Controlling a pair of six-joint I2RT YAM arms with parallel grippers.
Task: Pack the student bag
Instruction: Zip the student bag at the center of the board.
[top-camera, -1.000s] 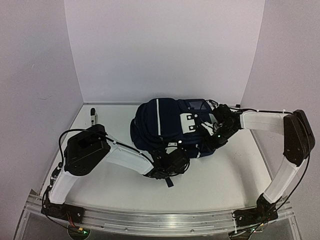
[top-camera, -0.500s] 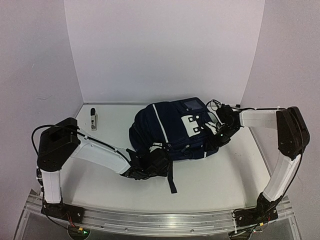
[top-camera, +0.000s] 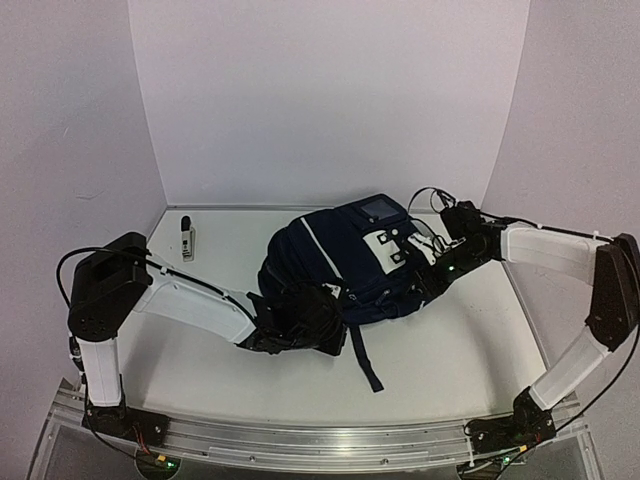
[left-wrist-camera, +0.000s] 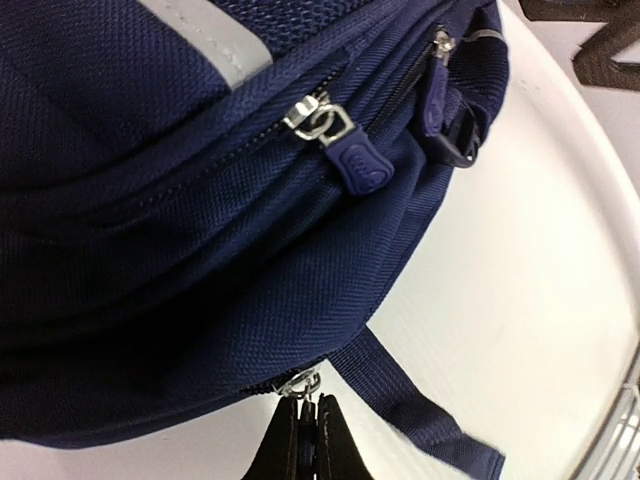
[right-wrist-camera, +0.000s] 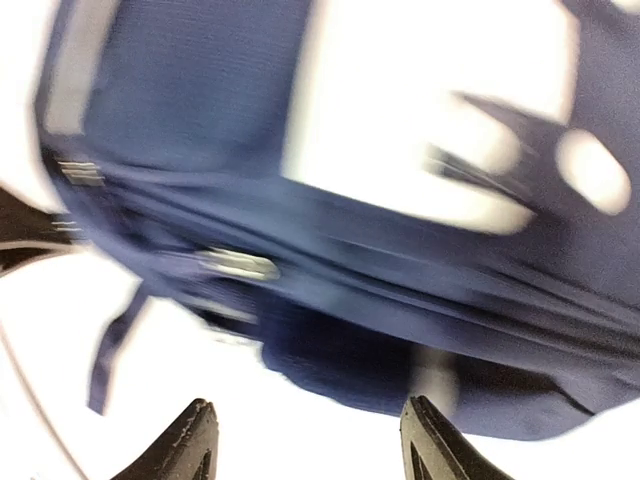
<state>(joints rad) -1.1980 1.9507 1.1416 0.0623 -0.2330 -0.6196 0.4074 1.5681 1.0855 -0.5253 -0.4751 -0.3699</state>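
The student bag (top-camera: 345, 255), a big navy backpack with pale stripes, lies on its side in the middle of the white table. My left gripper (top-camera: 318, 322) is at its near edge. In the left wrist view this gripper (left-wrist-camera: 308, 420) is shut on a zip pull whose metal ring (left-wrist-camera: 300, 383) shows just above the fingertips, under the bag's fabric (left-wrist-camera: 150, 200). My right gripper (top-camera: 434, 274) is at the bag's right end. In the blurred right wrist view it (right-wrist-camera: 312, 440) stands open with nothing between its fingers, just short of the bag (right-wrist-camera: 200, 110).
A loose navy strap (top-camera: 364, 356) trails from the bag toward the table's front. A small black-and-white stick-shaped object (top-camera: 186, 238) lies at the back left. White walls close in the table on three sides.
The left gripper has slid left along the bag's near edge with the zip pull. The bag has turned and shifted, its strap now trailing further forward. The right gripper has narrowed a little.
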